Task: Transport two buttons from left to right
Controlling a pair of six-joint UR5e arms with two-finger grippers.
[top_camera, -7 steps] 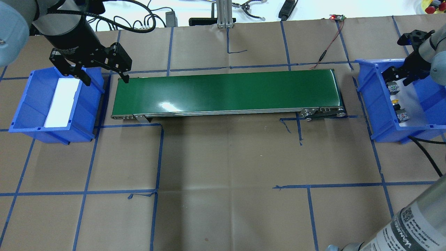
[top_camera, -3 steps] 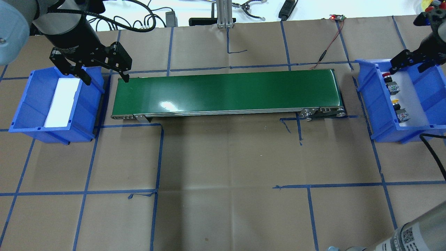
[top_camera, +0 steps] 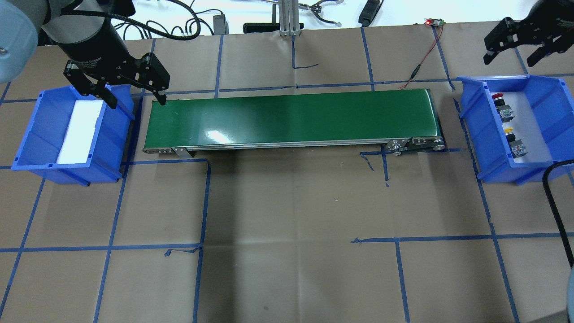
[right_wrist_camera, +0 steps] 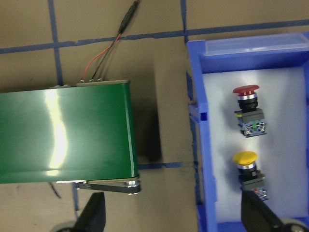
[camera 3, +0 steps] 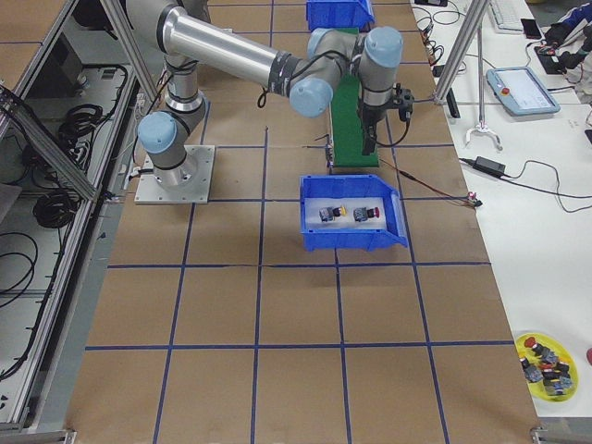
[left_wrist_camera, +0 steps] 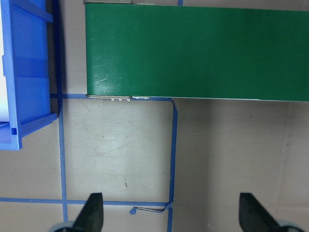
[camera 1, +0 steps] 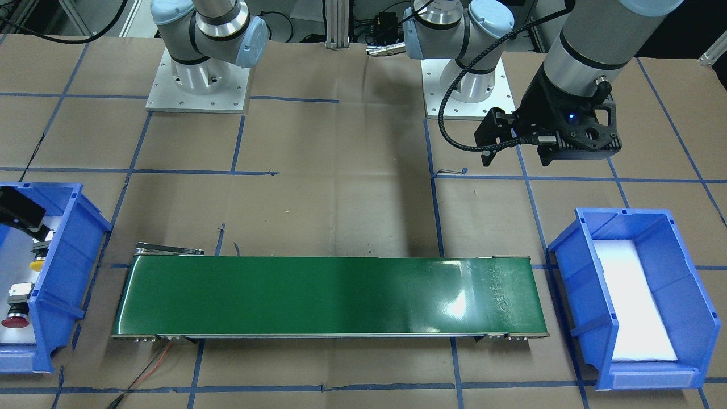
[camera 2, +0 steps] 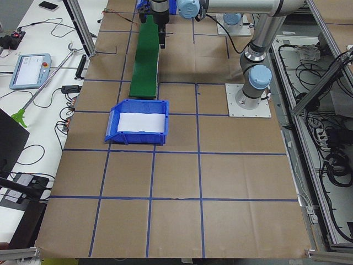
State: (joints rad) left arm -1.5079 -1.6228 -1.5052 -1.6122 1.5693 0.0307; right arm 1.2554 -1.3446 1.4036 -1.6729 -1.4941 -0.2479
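The red button (top_camera: 497, 96) and the yellow button (top_camera: 508, 131) lie on their sides on the white pad in the right blue bin (top_camera: 471, 112). Both show in the right wrist view, the red one (right_wrist_camera: 246, 90) above the yellow one (right_wrist_camera: 244, 158). My right gripper (top_camera: 511, 56) is open and empty. It hangs high above the bin's far edge, apart from both buttons. My left gripper (top_camera: 136, 102) is open and empty. It hovers between the left blue bin (top_camera: 33, 130) and the left end of the green conveyor belt (top_camera: 291, 116).
The left bin holds only a white pad (top_camera: 78, 132). A red and black wire (top_camera: 421, 60) runs from the belt's far right end to a small board. Blue tape lines grid the brown table paper (top_camera: 291, 215).
My right gripper has risen out of the right bin and moved toward the far side. The red button now shows lying in the bin. The left arm has hardly moved.
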